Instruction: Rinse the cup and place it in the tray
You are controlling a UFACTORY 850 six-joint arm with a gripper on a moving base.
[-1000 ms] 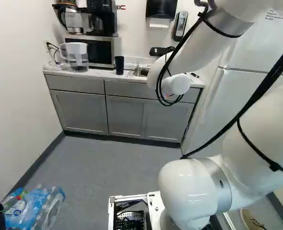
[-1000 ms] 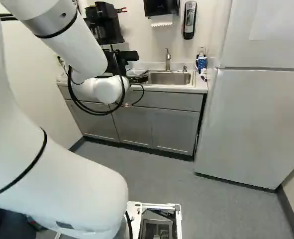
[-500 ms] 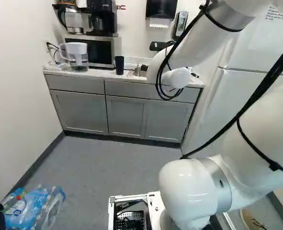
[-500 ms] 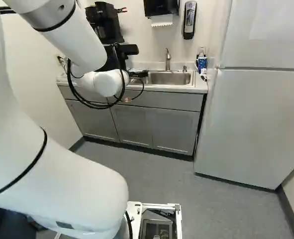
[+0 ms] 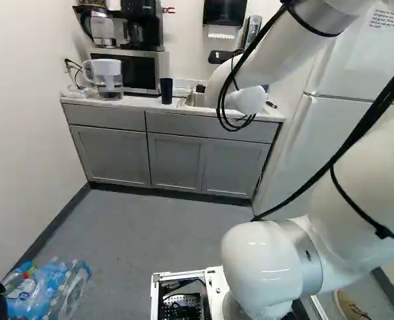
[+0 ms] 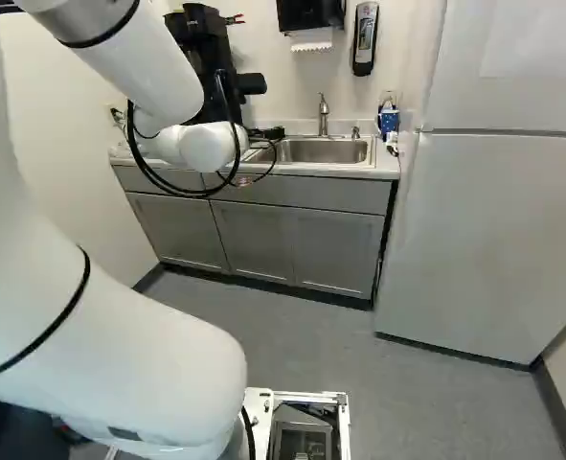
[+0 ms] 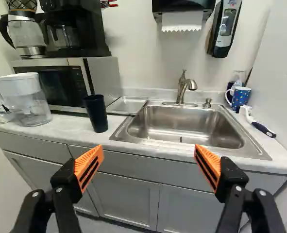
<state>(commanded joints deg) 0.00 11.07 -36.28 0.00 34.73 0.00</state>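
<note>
the hand [image 6: 266, 133] is being held out toward the worktop [image 7: 79, 127] by the arm [image 6: 201, 147]. in the wrist view the hand [image 7: 148, 149] is being shown released, its orange pads [image 7: 89, 165] standing well apart with nothing between them. ahead of it, the dark cup [image 7: 95, 113] is being carried upright on the worktop, between the pitcher [image 7: 23, 99] and the sink [image 7: 182, 124] (near the sink's rim, untouched by the hand). behind the cup, the metal tray [image 7: 126, 105] is being flanked by the microwave [image 7: 60, 85] and the sink. the faucet [image 7: 182, 89] is being seen at the sink's back edge. on the sink's other side, a dotted mug [image 7: 240, 97] is being kept beside a brush [image 7: 263, 128], both on the worktop. the coffee maker [image 7: 73, 26] is being borne by the microwave. a paper towel dispenser [image 7: 182, 9] and a soap dispenser [image 7: 224, 26] are being held up by the wall. farther out, the refrigerator [image 6: 493, 230] is being shown at the right of the right base view, and plastic bottles [image 5: 47, 287] are being seen at the lower left of the left base view.
</note>
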